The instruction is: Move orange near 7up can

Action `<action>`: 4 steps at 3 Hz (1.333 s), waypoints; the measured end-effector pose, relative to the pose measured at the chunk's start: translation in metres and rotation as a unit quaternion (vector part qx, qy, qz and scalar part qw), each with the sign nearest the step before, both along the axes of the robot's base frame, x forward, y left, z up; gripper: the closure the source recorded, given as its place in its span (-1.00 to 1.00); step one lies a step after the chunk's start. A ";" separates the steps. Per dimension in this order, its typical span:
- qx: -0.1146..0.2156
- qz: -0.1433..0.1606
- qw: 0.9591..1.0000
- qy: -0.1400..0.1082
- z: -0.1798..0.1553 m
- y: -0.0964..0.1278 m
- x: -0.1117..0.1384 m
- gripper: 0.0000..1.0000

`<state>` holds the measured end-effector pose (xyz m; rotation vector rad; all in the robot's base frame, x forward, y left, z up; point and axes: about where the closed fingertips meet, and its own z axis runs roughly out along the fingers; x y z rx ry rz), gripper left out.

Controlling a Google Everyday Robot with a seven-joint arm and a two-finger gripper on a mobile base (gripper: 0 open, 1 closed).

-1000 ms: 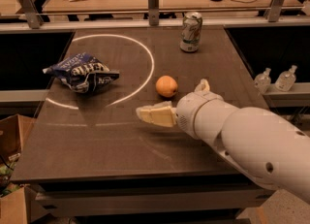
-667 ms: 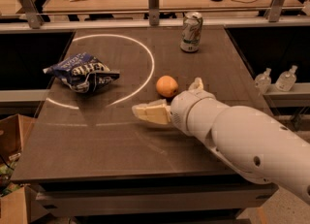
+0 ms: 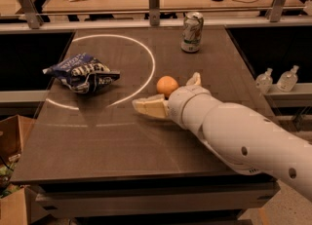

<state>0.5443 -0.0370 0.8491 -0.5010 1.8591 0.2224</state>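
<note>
The orange (image 3: 166, 84) sits on the dark table (image 3: 97, 141) near its middle. The 7up can (image 3: 192, 32) stands upright at the table's far edge, well beyond the orange and slightly to its right. My gripper (image 3: 166, 91) is low over the table at the orange. Its fingers are spread wide, one finger (image 3: 148, 107) in front and to the left of the orange, the other (image 3: 195, 79) to its right. The orange lies between them, and I cannot tell whether it touches either one. The gripper is open.
A blue chip bag (image 3: 83, 74) lies at the table's left side. A white arc of light (image 3: 146, 58) crosses the tabletop. Two small bottles (image 3: 277, 79) stand on a ledge to the right. Cardboard boxes (image 3: 12, 136) sit on the floor at the left. A metal rail (image 3: 154, 10) runs behind the table.
My gripper has crept forward and left, so the orange now sits deeper between the spread fingers. The orange, the can and the bag have not moved.
</note>
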 end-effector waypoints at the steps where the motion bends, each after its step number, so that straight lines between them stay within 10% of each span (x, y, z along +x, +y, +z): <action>1: -0.008 -0.012 1.000 -0.008 -0.001 -0.008 0.010 -1.00; 2: -0.011 -0.021 1.000 -0.008 -0.004 -0.013 0.015 -1.00; 4: -0.016 -0.016 1.000 -0.002 -0.008 -0.010 0.019 -0.22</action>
